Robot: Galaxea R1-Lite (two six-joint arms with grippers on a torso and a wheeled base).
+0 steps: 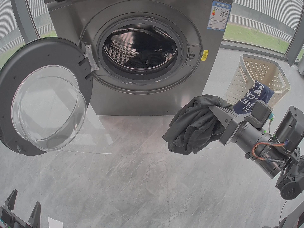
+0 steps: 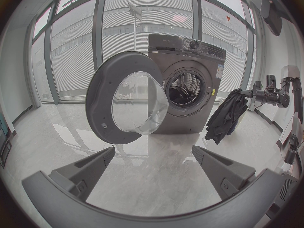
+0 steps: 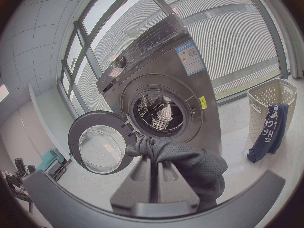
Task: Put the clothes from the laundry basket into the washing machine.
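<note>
My right gripper [image 1: 212, 109] is shut on a dark grey garment [image 1: 193, 127], which hangs above the floor to the right of the washing machine [image 1: 139, 48]. The garment bunches over the shut fingers [image 3: 155, 171] in the right wrist view and dangles from the right gripper [image 2: 243, 93] in the left wrist view. The machine's round door [image 1: 44, 95] stands swung wide to the left, and dark clothes [image 1: 147, 59] lie inside the drum. A cream laundry basket [image 1: 261, 78] stands at the right with a navy printed garment [image 1: 253, 97] draped over its front rim. My left gripper [image 2: 152, 162] is open and holds nothing, low at the left.
Grey marble floor [image 1: 126, 168] spreads in front of the machine. The open door [image 2: 126, 98] juts out over the floor at the left. Glass walls with dark frames [image 1: 22, 13] stand behind the machine and the basket.
</note>
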